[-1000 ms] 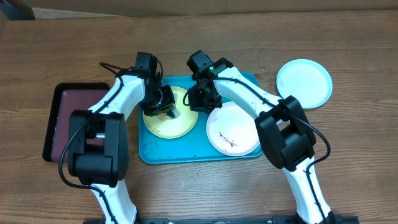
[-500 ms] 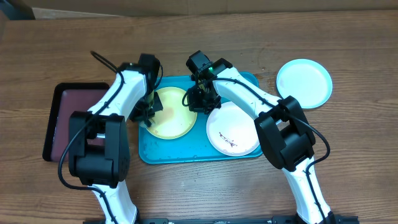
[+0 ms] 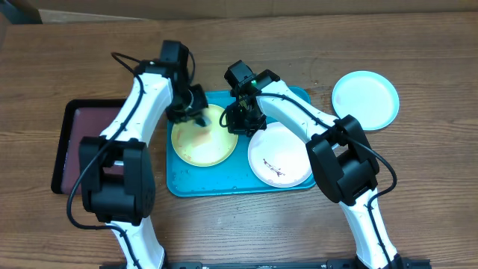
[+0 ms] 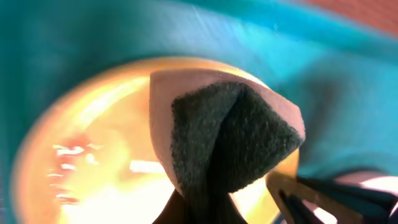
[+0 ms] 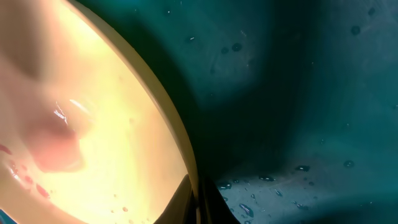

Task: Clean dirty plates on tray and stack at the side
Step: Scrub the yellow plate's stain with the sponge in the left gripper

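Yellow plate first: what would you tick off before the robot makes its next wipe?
1. Grip of left hand on sponge: ok, shut on it.
2. Grip of right hand on yellow plate rim: ok.
3. Smears gone from yellow plate: not ok, red spots show.
4. Contact of sponge with plate: cannot tell.
5. Cleanliness of white plate: not ok, smeared.
6. Placement of blue plate off the tray: ok.
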Available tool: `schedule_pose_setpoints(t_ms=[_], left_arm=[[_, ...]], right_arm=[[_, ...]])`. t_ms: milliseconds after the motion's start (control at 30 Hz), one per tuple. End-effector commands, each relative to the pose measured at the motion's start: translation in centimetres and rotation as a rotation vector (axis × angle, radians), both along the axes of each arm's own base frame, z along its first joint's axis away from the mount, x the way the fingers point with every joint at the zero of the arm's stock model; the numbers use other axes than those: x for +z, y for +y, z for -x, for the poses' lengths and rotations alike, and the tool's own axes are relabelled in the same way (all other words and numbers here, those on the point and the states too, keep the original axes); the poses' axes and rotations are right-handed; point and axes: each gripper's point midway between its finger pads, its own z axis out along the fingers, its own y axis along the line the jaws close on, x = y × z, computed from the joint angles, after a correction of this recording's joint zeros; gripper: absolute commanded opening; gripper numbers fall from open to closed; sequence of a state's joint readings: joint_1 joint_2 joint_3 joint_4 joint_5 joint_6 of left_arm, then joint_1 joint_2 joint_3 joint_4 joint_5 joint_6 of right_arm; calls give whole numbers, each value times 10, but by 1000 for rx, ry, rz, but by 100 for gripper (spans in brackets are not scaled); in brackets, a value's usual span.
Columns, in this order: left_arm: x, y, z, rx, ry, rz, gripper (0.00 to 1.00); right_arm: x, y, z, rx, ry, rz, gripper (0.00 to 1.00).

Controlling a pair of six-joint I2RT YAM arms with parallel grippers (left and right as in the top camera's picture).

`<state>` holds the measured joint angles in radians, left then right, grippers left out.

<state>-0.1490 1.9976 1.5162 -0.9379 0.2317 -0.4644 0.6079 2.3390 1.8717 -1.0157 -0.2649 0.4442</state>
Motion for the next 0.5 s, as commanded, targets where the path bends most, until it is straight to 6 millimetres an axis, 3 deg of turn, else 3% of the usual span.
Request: schedule_pose_setpoints(t_ms=[0,300,467], left_arm=[[-17,-26,23,-56,63,90,4],[-51,-16,59,-54,159,49,4],[-58,34,68,-28,188,-242,4]], right_arm=[[-5,-10,-6,-20,-13,37,4],[-5,-10,-6,-20,-13,37,4],[-5,-10,-6,-20,-13,37,4]])
